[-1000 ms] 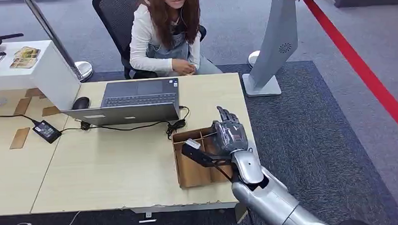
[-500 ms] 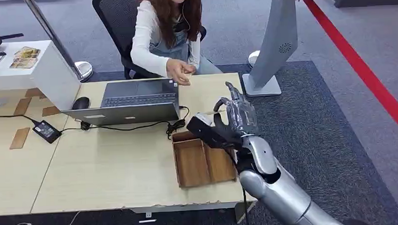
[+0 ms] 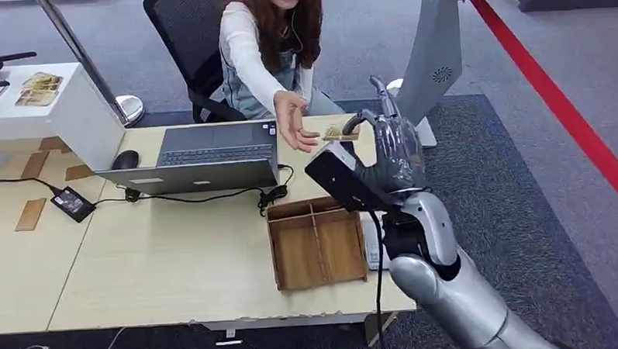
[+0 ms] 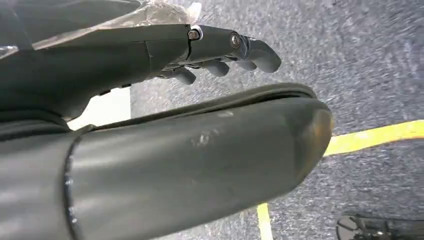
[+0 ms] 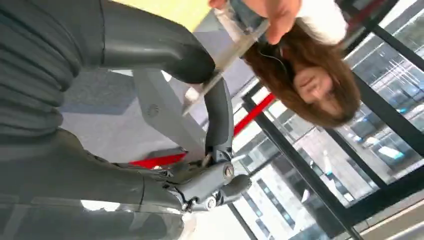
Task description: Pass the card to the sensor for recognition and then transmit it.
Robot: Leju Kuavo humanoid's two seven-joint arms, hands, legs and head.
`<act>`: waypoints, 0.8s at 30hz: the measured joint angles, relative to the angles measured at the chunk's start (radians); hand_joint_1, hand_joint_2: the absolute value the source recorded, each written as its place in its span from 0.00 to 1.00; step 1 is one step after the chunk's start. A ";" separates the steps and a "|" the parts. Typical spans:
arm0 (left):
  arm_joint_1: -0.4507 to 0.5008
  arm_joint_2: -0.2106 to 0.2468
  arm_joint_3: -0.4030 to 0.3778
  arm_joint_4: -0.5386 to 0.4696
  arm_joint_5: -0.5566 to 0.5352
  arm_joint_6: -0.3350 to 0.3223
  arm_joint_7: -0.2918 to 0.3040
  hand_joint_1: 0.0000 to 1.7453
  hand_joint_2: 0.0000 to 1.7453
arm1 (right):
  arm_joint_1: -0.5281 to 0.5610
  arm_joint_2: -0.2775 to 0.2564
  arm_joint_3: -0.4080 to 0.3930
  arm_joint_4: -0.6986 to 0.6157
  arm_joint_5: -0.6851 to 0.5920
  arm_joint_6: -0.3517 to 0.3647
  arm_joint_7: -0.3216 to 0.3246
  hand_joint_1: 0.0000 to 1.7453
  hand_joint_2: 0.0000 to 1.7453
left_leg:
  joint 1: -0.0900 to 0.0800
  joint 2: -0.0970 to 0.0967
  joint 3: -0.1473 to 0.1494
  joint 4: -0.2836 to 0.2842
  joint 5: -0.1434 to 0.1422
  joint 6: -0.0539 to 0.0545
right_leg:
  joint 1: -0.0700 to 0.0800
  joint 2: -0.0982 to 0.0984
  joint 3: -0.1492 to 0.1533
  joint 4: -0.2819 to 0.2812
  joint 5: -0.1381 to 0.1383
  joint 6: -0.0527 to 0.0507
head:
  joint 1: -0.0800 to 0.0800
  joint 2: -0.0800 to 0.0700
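Observation:
My right hand point(image 3: 394, 152) is raised above the desk's far right corner and pinches a small tan card point(image 3: 337, 132). In the right wrist view the card point(image 5: 225, 60) is a thin pale strip held between the thumb point(image 5: 170, 57) and a dark finger point(image 5: 219, 120). A seated person's hand point(image 3: 292, 125) stretches over the laptop toward the card, and its fingers point(image 5: 280, 17) are just short of the card's far end. The white sensor stand point(image 3: 430, 69) rises just behind my hand. My left hand point(image 4: 215, 45) hangs over grey carpet with loosely spread fingers and nothing in it.
A wooden divided box point(image 3: 316, 244) sits on the desk point(image 3: 177, 264) below my right arm. An open laptop point(image 3: 212, 154), a mouse point(image 3: 125, 159), a power brick point(image 3: 72, 203) and cables lie to the left. A red floor stripe point(image 3: 567, 111) runs along the right.
My right hand has risen from the wooden box with the card. The person has stretched an arm out to meet it.

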 joint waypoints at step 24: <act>-0.004 -0.006 -0.003 0.000 -0.040 -0.012 0.005 0.00 0.00 | -0.219 0.166 0.011 0.649 -0.068 -0.137 -0.138 0.00 1.00 | 0.001 -0.001 -0.001 0.000 0.001 -0.001 | 0.001 -0.002 -0.001 0.001 0.000 0.000 | 0.000 0.000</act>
